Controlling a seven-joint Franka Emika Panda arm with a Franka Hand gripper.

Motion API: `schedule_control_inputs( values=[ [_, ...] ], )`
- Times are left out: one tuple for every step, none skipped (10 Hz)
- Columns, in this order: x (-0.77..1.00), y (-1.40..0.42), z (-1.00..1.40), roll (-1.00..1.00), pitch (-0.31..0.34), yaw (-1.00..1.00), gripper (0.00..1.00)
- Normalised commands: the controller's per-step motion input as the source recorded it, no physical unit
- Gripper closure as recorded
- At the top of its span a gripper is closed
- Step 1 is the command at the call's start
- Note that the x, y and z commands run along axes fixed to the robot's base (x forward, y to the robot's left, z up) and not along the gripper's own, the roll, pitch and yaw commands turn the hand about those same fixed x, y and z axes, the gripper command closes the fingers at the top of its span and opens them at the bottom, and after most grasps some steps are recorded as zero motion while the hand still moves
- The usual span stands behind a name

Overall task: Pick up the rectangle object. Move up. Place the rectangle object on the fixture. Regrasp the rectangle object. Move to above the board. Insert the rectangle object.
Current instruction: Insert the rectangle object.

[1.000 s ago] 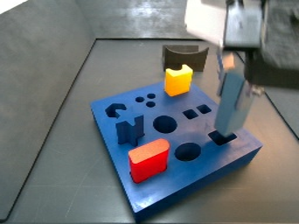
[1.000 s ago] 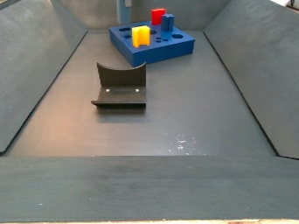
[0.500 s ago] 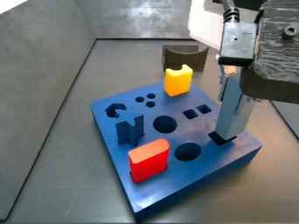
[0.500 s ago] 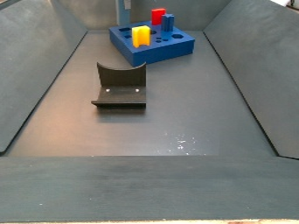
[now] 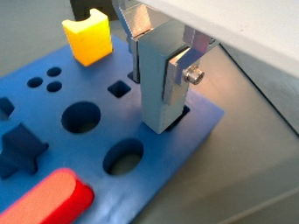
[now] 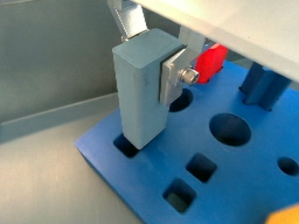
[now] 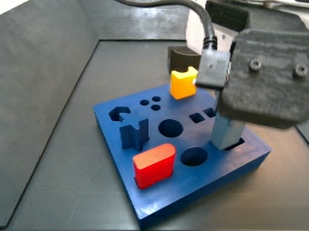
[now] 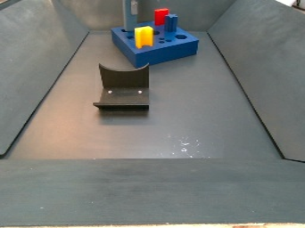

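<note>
1. The gripper (image 5: 163, 66) stands over the board (image 7: 241, 162), toward the corner at about four o'clock from the board's middle in a side view. Its silver fingers (image 6: 176, 70) are clamped on the upper part of the grey bar (image 6: 143, 92), one plate against each broad face in both wrist views.

2. The bar stands upright, its lower end still just outside a rectangular slot at the board's edge (image 5: 167, 118). It has not gone in yet (the lower end is in plain view).

3. The bracket (image 8: 123, 89) sits empty on the floor, well apart from the board, so the pick, rest and regrasp steps appear finished. This is a judgement from how things lie.

4. Other pieces are seated in the board: a yellow block (image 7: 183, 83) at about twelve o'clock from the middle, a red block (image 7: 154, 166) at about seven, and a dark blue notched block (image 7: 134, 133) at about nine.

5. Remaining, as I judge it: put the bar into the slot and press it home, release it and lift clear. Several round and square holes are vacant.
</note>
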Motion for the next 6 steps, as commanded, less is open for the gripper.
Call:
schedule_control_inputs(
  values=[
    [0.31, -0.34, 0.00, 0.21, 0.160, -0.05, 1.00],
    [0.10, 0.00, 0.00, 0.00, 0.023, 0.00, 1.00],
    [0.81, 0.28, 0.02, -0.12, 0.417, -0.12, 1.00],
    [0.49, 0.30, 0.10, -0.23, 0.343, -0.13, 1.00],
    [0.03, 0.08, 0.00, -0.05, 0.009, 0.00, 1.00],
    [0.00, 0.00, -0.03, 0.05, 0.006, 0.00, 1.00]
  ],
)
